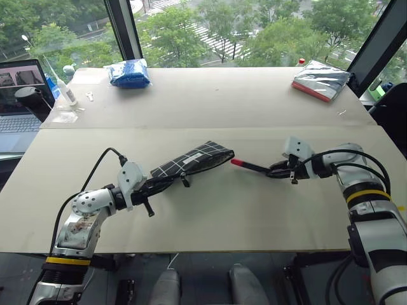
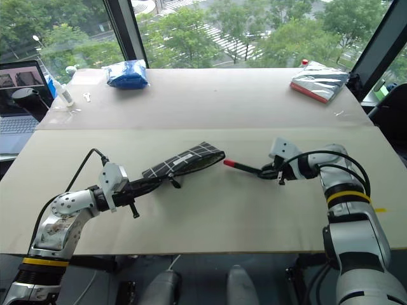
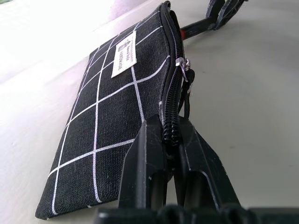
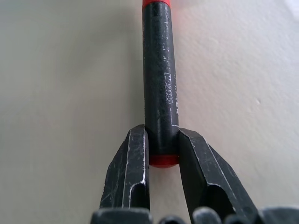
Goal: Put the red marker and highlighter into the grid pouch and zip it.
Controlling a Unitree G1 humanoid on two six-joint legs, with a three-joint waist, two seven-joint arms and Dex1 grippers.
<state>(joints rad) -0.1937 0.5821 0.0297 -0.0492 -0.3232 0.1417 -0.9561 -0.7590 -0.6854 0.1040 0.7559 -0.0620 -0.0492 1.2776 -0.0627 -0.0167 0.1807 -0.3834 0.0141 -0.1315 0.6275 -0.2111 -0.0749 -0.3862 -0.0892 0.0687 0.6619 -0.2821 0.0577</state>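
Left gripper (image 3: 170, 154) clamped on zipper edge of grid pouch (image 1: 191, 162), holding it off table (image 1: 210, 216) with open mouth facing right; likely to steady it as target. Pouch: flat black woven fabric, white grid lines, small white label, black toothed zipper.

Right gripper (image 4: 161, 149) pinched on tail of red marker (image 1: 254, 168), barrel pointing toward pouch mouth, tip near it, not yet in. Marker: slim smooth cylinder, black with red ends, scuffed print.

Highlighter: cannot locate.

Far edge: blue plastic bag (image 1: 129, 73), silver packet (image 1: 321, 80).
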